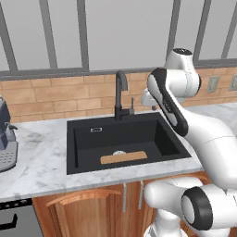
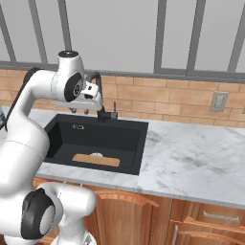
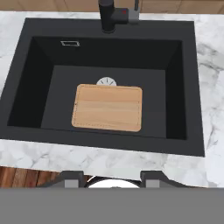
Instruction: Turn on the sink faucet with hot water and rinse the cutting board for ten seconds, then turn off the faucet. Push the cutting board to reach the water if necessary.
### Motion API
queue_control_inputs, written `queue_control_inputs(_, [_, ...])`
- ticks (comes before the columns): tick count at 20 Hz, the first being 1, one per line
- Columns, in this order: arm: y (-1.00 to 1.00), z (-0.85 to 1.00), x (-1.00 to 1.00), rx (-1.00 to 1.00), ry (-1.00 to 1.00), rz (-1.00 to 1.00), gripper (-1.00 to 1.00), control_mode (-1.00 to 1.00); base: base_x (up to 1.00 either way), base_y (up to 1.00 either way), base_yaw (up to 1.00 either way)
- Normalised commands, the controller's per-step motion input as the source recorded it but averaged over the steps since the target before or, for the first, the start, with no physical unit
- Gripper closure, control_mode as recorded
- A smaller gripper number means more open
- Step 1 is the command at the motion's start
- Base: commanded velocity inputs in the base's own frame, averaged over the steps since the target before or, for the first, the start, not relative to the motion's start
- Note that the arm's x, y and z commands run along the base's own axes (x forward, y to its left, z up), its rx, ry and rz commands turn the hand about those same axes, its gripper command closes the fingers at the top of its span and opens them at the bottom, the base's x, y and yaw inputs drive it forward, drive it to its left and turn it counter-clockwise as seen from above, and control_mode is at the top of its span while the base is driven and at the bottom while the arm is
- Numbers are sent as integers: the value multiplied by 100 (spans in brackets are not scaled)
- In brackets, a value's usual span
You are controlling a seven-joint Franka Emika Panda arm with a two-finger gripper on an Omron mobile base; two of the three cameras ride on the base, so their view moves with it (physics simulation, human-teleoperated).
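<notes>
The cutting board (image 3: 108,108) (image 1: 123,157) (image 2: 95,160), light tan wood, lies flat on the floor of the black sink (image 3: 43,65) (image 1: 88,139) (image 2: 60,136), just in front of the drain (image 3: 106,81) and covering part of it. The black sink faucet (image 1: 119,92) (image 2: 99,88) (image 3: 108,17) stands behind the basin, its small lever (image 1: 132,105) (image 2: 114,109) upright at its right side. No water is in view. My gripper (image 3: 113,177) (image 1: 150,106) (image 2: 81,111) hovers high over the basin, in front of the faucet, pointing down, open and empty.
A marble counter (image 2: 191,153) surrounds the sink and runs wide to the right. A grey coffee machine (image 1: 7,139) stands on it at the left. Wall outlets (image 2: 219,101) sit on the brick backsplash. Wooden cabinet doors (image 1: 92,208) lie below.
</notes>
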Motion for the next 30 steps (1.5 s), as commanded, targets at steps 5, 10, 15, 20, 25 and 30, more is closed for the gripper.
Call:
queue_control_inputs(5, [-1,-6,0,0,-11,0,-100,-100,0,0,0])
queue_control_inputs(10, [-10,-23,0,0,-21,0,-100,-100,0,0,0])
queue_control_inputs(15, [-19,-15,0,0,-26,0,-100,-100,0,0,0])
queue_control_inputs(20, [-24,-7,3,1,-21,0,-100,-100,0,0,0])
queue_control_inputs(25, [-21,-6,10,1,-15,0,-100,-100,0,0,0])
queue_control_inputs(30, [-11,-5,18,0,-13,0,-100,-100,0,0,0])
